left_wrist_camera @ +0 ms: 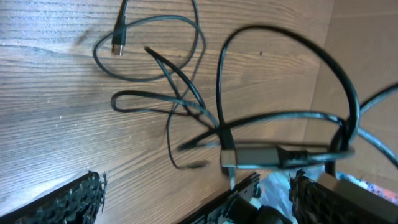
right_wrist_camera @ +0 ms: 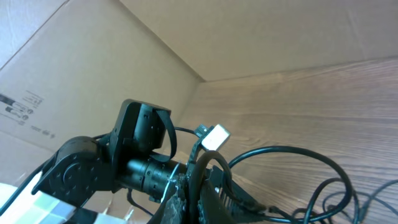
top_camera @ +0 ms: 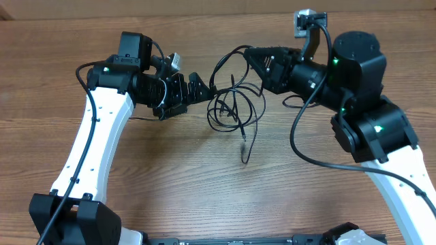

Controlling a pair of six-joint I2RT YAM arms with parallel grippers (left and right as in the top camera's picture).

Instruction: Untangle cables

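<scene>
Overhead: the left gripper (top_camera: 193, 94) is open with nothing between its jaws. The cables (top_camera: 235, 102) hang tangled in the air just ahead of its tip. The right gripper (top_camera: 251, 56) faces it across the tangle, closed on a loop of the cables.

Left wrist: the fingers (left_wrist_camera: 68, 200) stand wide apart. The cables (left_wrist_camera: 180, 106) sprawl ahead of them, and a blurred plug (left_wrist_camera: 249, 155) hangs close in front.

Right wrist: the closed fingers (right_wrist_camera: 186, 196) pinch a cord that loops away to their right (right_wrist_camera: 280, 152). The left arm (right_wrist_camera: 124, 162) sits close ahead.
</scene>
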